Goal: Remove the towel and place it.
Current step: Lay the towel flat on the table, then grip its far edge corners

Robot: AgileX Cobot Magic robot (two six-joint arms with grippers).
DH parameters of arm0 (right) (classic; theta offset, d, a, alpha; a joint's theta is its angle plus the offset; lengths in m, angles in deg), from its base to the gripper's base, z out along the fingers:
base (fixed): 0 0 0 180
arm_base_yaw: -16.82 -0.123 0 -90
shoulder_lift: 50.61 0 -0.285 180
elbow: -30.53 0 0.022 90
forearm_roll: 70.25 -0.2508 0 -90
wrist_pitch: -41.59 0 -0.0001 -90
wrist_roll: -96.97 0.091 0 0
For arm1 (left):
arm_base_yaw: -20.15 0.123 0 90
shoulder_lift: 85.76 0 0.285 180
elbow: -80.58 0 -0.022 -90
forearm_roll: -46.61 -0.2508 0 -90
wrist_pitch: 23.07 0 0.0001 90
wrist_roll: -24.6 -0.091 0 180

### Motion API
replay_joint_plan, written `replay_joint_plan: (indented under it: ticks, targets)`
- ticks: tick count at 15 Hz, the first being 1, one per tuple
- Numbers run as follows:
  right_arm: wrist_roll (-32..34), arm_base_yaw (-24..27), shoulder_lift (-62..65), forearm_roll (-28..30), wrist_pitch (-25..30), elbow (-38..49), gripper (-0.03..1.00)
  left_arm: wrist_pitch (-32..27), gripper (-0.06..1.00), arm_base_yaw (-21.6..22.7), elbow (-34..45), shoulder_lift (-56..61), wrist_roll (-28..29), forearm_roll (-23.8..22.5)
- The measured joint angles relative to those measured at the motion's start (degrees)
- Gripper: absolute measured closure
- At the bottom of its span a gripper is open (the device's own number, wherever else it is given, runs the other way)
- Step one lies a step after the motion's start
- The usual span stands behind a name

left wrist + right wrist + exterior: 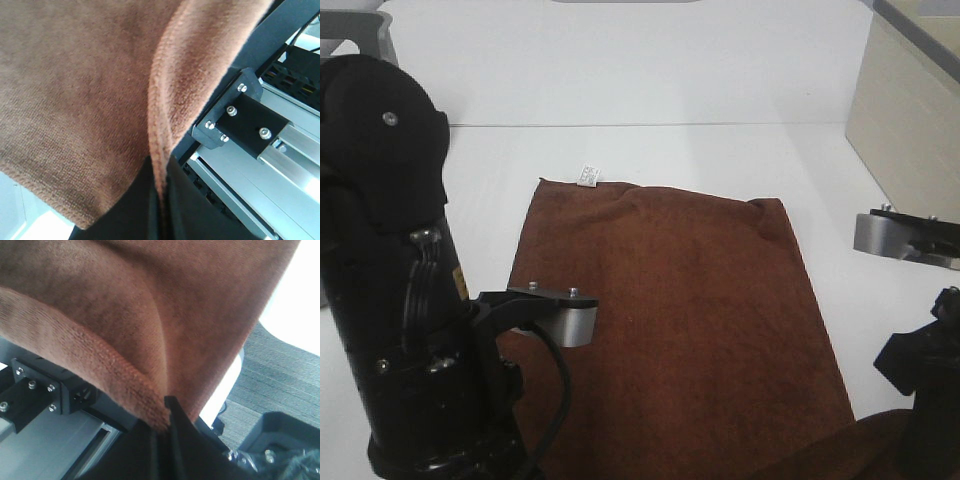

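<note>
The dark brown towel (pixel 690 310) lies spread flat on the white table (pixel 650 80), with its small white tag (pixel 587 175) at the far left corner. Its near edge runs out of the exterior high view between my two arms. In the left wrist view my left gripper (pixel 159 210) is shut on the towel's stitched hem (pixel 155 125), and the cloth (pixel 75 90) hangs away from the black fingers. My right gripper (pixel 161 440) is likewise shut on the hem, with the towel (pixel 150 305) draped above it. Only my right gripper's fingertips show in the exterior high view.
A beige box (pixel 910 110) stands at the back right of the table. A grey object (pixel 355 40) sits at the far left corner. Aluminium frame rails with black brackets (pixel 250 120) run below the table's near edge. Grey floor (pixel 280 375) shows beyond.
</note>
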Motion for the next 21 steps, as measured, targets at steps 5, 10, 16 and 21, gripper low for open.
replay_joint_plan:
  ticks: [5,10,16,21]
  targets:
    - [-4.58,0.0,-4.81,-3.55,-3.27,1.55,0.95,1.72,0.94,-0.46,-1.2,-3.5,-0.23,0.63]
    - [-5.5,0.0,-4.98,-4.47,-2.98,1.78,0.78,4.58,0.94,-7.39,-5.44,-6.88,-1.32,0.86]
    - [-5.5,0.0,-4.47,-3.38,-1.15,1.38,0.19,6.88,0.14,-8.02,-6.3,-7.05,3.9,2.12]
    - [-5.5,2.35,-2.35,2.69,-2.01,-6.07,0.16,5.21,0.03,-7.56,-9.11,-7.1,4.3,1.09]
